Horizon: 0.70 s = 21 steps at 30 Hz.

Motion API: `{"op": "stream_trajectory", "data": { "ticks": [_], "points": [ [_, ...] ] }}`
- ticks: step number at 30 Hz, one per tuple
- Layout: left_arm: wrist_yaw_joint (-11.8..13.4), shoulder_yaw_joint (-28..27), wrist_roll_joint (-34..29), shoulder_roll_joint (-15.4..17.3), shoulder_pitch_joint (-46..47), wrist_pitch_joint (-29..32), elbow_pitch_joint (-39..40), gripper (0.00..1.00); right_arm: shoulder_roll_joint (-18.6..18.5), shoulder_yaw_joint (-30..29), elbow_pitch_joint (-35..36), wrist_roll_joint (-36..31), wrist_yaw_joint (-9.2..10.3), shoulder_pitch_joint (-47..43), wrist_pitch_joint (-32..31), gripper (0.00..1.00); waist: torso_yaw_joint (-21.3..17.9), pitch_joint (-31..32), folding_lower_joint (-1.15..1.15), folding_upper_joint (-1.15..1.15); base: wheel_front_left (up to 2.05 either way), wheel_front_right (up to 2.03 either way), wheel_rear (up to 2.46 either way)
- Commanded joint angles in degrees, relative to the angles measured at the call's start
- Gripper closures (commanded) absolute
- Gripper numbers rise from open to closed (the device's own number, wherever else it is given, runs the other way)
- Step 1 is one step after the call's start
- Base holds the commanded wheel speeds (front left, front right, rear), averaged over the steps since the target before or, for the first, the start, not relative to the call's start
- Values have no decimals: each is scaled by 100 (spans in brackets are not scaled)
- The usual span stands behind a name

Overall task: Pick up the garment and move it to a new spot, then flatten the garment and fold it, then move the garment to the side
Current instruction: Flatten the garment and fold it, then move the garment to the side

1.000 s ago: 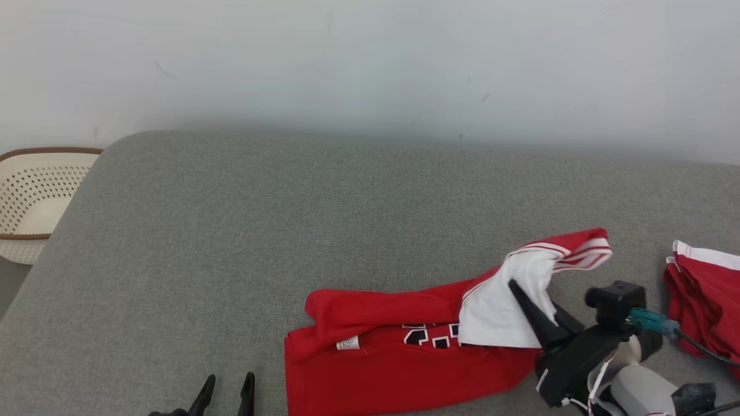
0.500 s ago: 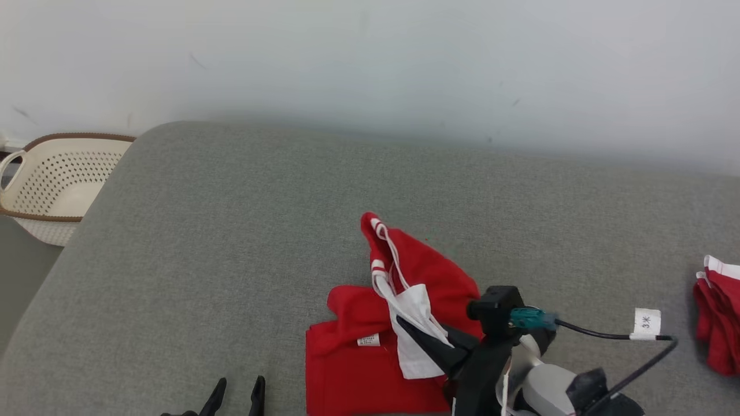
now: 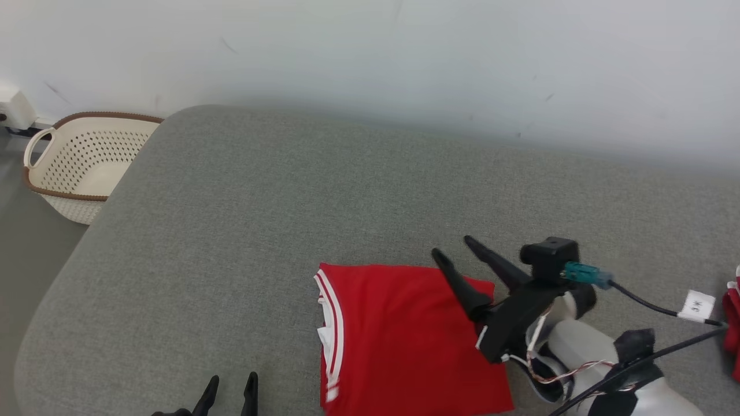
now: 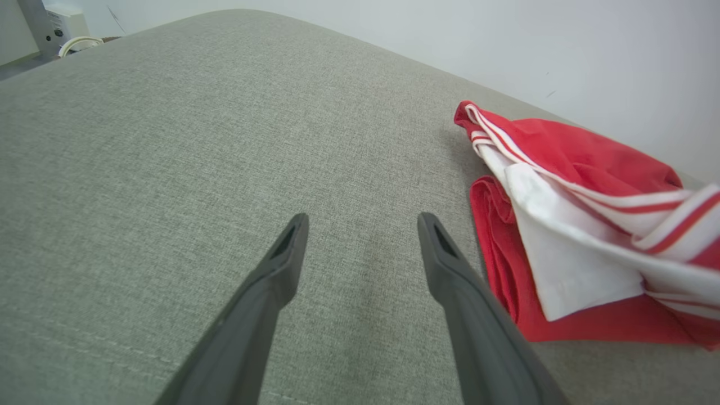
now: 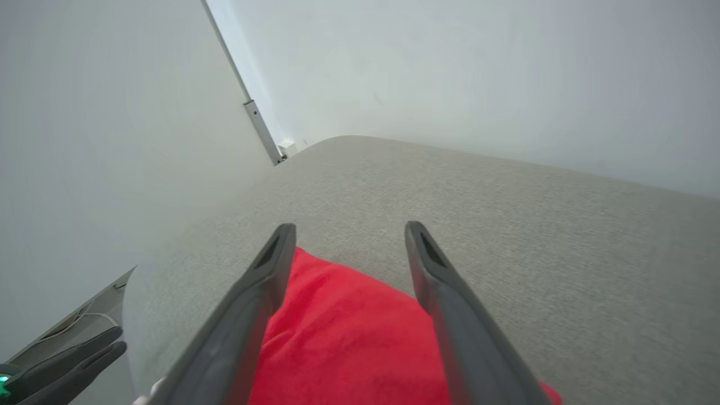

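The garment (image 3: 404, 335) is red with white stripes along its left edge. It lies folded into a rough rectangle at the front of the grey cushion (image 3: 289, 190). My right gripper (image 3: 451, 245) hovers open over the garment's far right corner, holding nothing. In the right wrist view its fingers (image 5: 349, 228) straddle the red cloth (image 5: 337, 332) from above. My left gripper (image 3: 232, 378) is open at the bottom edge, left of the garment and apart from it. The left wrist view has the gripper (image 4: 363, 222) over bare cushion, with the garment (image 4: 562, 185) at right, its white lining showing.
A cream perforated basket (image 3: 87, 167) stands off the cushion's far left corner. Another red and white cloth (image 3: 733, 329) pokes in at the right edge. A black cable with a white tag (image 3: 696, 305) trails from my right wrist. A white wall runs behind.
My right gripper carried the white-lined flap leftward over the garment, then opened and let go; the garment now lies flat and folded. The camera turned, shifting the whole view.
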<state>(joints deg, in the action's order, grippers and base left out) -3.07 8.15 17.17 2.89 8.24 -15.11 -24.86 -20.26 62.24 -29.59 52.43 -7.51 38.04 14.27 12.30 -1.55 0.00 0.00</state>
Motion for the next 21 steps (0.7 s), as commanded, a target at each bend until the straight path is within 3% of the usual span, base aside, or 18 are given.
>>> {"op": "stream_trajectory", "data": {
  "ticks": [1, 10, 21],
  "points": [
    [17, -18, -33, 2, -67, -3, 29, 0, -87, -140, -121, -19, 4, -79, 53, 0, -53, 4, 0, 0, 0, 0, 0],
    [27, 43, 4, 4, 21, -3, 84, 0, -246, -1053, -483, -14, 4, -858, 95, 0, -227, -42, 0, 0, 0, 0, 0],
    [-19, 137, -94, 4, 95, -3, 88, 0, 21, -770, -938, 274, 4, -1155, 94, 0, 8, -128, 0, 0, 0, 0, 0]
  ]
}}
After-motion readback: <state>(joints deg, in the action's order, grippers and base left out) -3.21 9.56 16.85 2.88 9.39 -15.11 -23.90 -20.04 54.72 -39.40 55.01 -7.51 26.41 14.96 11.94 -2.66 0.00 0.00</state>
